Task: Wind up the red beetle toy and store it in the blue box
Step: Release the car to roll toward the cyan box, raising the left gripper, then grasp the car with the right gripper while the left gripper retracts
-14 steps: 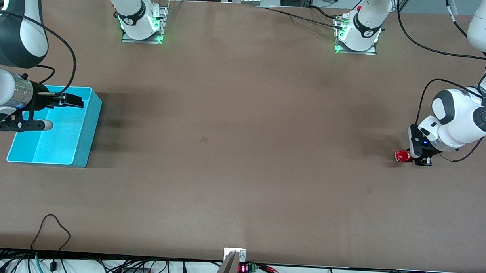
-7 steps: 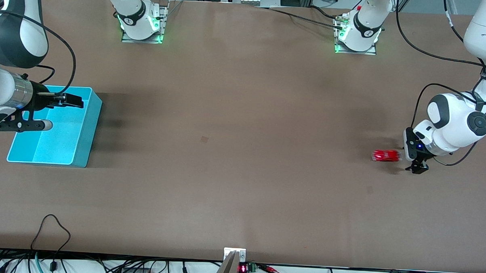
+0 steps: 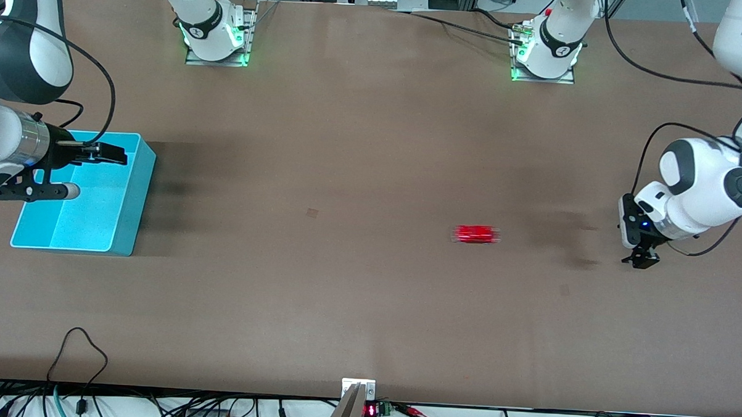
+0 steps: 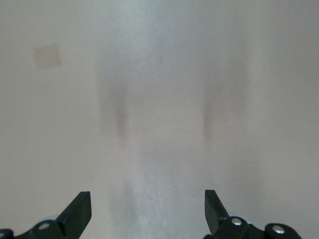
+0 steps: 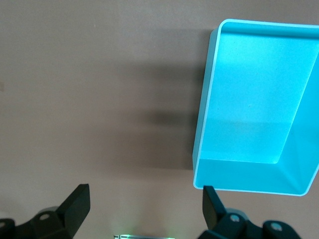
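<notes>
The red beetle toy [image 3: 475, 234] is on the bare table, blurred by motion, well away from both grippers and toward the middle of the table. My left gripper [image 3: 639, 260] is open and empty just above the table at the left arm's end; its wrist view shows only bare table between the fingertips [image 4: 79, 211]. The blue box [image 3: 83, 220] stands at the right arm's end and also shows in the right wrist view [image 5: 254, 107]. My right gripper [image 3: 110, 155] is open and empty, held high and pointing nearly straight down over the box's farther part.
The brown table [image 3: 343, 294] runs wide between toy and box. The arm bases [image 3: 216, 39] stand along the edge farthest from the front camera. Cables [image 3: 82, 353] lie at the nearest edge.
The left gripper let go of the red toy. The toy has rolled from beside the left gripper toward the right arm's end of the table. The right arm has not moved.
</notes>
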